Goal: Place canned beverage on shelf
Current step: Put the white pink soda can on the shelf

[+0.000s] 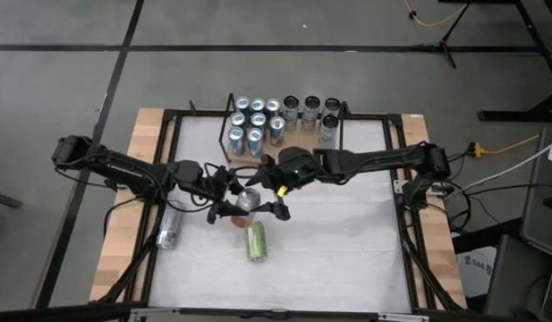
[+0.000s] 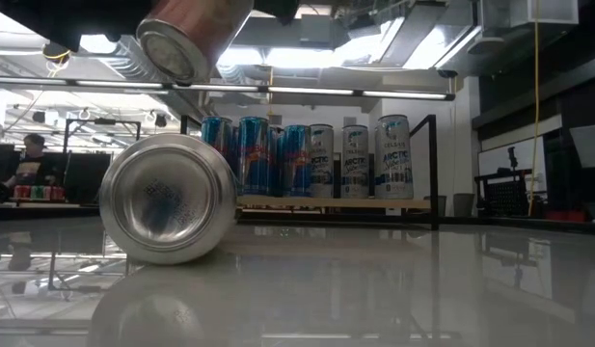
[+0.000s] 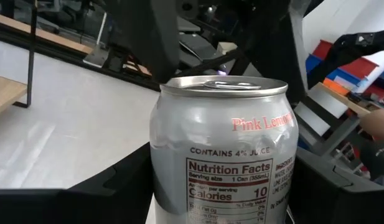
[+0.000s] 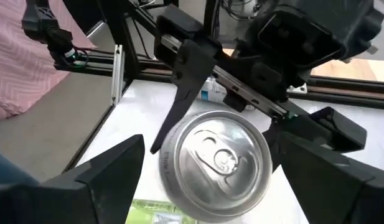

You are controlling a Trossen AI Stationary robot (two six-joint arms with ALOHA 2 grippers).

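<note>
A white tabletop (image 1: pixel 347 224) framed in black metal, with pale wooden boards along its sides, stands on a grey floor, and the low view looks across it into a workshop lit by ceiling strips. Just left of centre in the high view the left end effector (image 1: pixel 233 202) pinches a silver pink-lemonade can (image 1: pixel 248 200) across its body; the left wrist view shows the can's nutrition label filling the frame between the two dark fingers (image 3: pixel 117 186), its lid toward the top of that picture. The right end effector (image 1: pixel 268 199) sits just beside the same can on the other side, its fingers spread wide to either side of the can's lid in the right wrist view, apparently not clamped on it, so this looks like a handover. In the low view the held can hangs tilted at the upper left of the frame, clear of the surface. Just below it in the high view a green can (image 1: pixel 256 241) lies on its side, long axis running up and down the picture, and another toppled can (image 1: pixel 168 230) rests near the tabletop's left edge. The shelf (image 1: pixel 284 150) stands at the upper middle of the high view, already carrying blue cans (image 1: pixel 255 123) to the left and silver-black ones (image 1: pixel 311 112) to the right. From the held can the shelf lies up and slightly right, and the right arm, reaching in from the right, seems the nearer one for carrying it there.
</note>
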